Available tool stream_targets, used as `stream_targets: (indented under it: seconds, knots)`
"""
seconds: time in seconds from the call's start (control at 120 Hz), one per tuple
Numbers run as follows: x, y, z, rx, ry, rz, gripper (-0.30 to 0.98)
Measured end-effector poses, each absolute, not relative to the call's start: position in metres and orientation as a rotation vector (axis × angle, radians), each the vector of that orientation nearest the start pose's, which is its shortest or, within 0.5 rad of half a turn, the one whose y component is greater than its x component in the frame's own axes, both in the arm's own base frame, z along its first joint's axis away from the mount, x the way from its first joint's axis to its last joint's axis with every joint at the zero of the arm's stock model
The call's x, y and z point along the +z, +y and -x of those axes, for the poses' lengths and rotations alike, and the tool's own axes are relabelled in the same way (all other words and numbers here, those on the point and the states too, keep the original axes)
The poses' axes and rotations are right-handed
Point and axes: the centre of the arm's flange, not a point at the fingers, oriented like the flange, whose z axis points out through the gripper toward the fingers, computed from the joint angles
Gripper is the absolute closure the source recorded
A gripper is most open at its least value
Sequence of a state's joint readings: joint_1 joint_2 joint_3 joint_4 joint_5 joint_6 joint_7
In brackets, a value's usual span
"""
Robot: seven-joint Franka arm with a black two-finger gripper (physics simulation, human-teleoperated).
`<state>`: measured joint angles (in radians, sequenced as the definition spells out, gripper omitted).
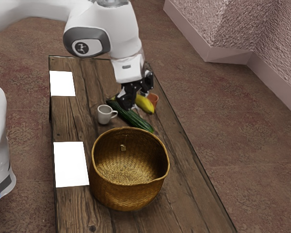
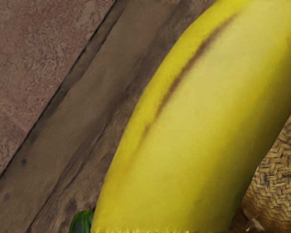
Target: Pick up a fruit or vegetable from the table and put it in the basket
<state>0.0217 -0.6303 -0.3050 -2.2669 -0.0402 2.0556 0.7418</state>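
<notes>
- Edges: the long edge of the brown wooden plank table [image 1: 68,124] toward the exterior view's right runs near the curved yellow banana [image 1: 145,104]; a strip of planking lies between that edge and the round woven tan basket [image 1: 131,196].
- Claw: the black two-finger gripper [image 1: 128,102] is down at the banana; whether it is open, closed or gripping cannot be told.
- Target: the banana is directly under the hand, near the reddish-orange container [image 1: 154,98].
- Obstructions: the long dark-green cucumber [image 1: 138,121] lies between the banana and the basket, with the white handled mug [image 1: 105,115] beside it.
- Basket: upright, its open mouth facing up.
- Surface: grained wood, bearing two white rectangles [image 1: 71,164].
- Room: mottled reddish floor [image 1: 252,145], rough pinkish wall [image 1: 281,53].
</notes>
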Motion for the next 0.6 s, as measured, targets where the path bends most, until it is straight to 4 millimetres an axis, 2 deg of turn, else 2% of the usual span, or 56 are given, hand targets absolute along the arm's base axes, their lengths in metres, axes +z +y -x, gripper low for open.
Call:
stream_targets:
  seconds: [0.125,0.358,0.375,0.483,0.6]
  knots:
    - [0.605,-0.177,-0.37,-0.456,1.449,2.493,0.55]
    - [0.596,-0.204,-0.361,-0.423,1.51,2.471,0.55]
    - [0.596,-0.204,-0.361,-0.422,1.511,2.471,0.54]
    - [0.595,-0.205,-0.361,-0.418,1.516,2.476,0.25]
    - [0.594,-0.205,-0.361,-0.416,1.504,2.488,0.11]
